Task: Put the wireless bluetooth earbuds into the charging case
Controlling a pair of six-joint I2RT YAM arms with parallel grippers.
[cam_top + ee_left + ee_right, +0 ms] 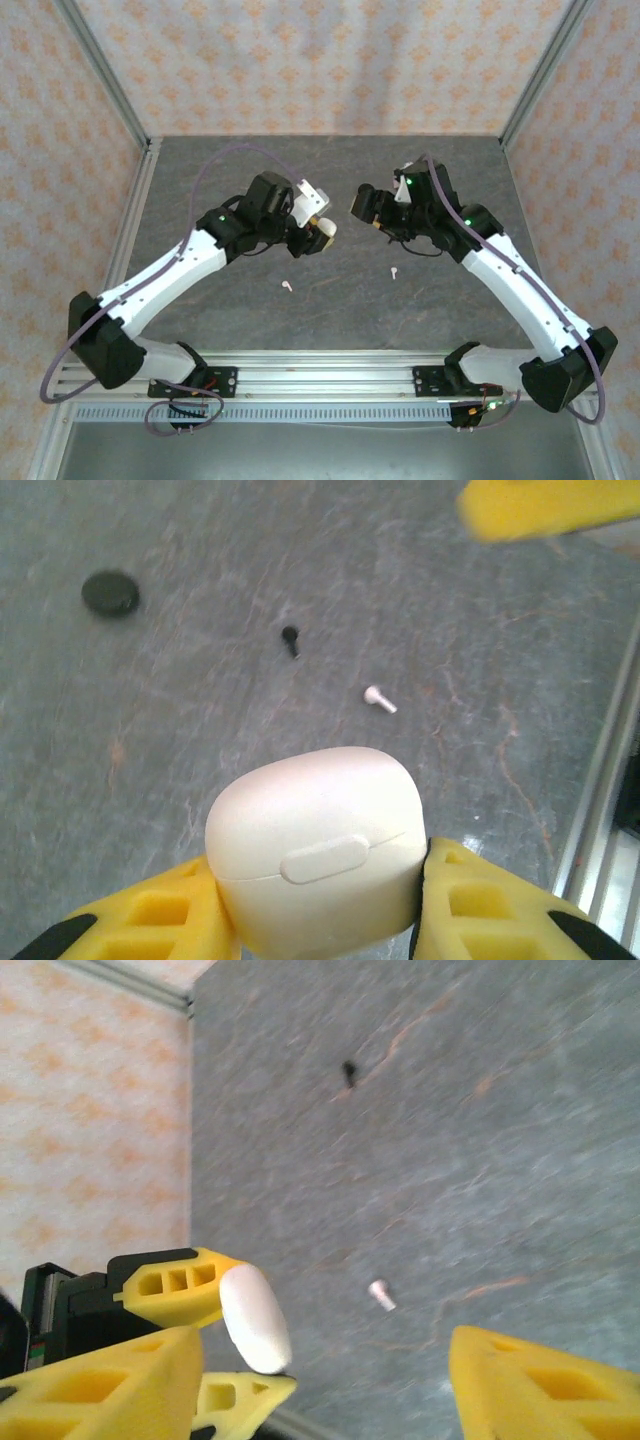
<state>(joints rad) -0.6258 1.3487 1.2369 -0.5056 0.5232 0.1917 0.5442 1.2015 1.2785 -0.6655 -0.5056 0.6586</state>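
The left hand (320, 233) pinches the shut white charging case (315, 845) above the counter (340, 320). The right hand (362, 205), spread and empty, faces it. The left white earbud (287, 286) and right white earbud (393, 270) lie nearer. The lid probably needs opening next, with a right fingertip catching its seam.

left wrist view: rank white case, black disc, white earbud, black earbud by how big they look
1. white case, though nearest the camera
2. black disc
3. white earbud and black earbud: alike, no ranking
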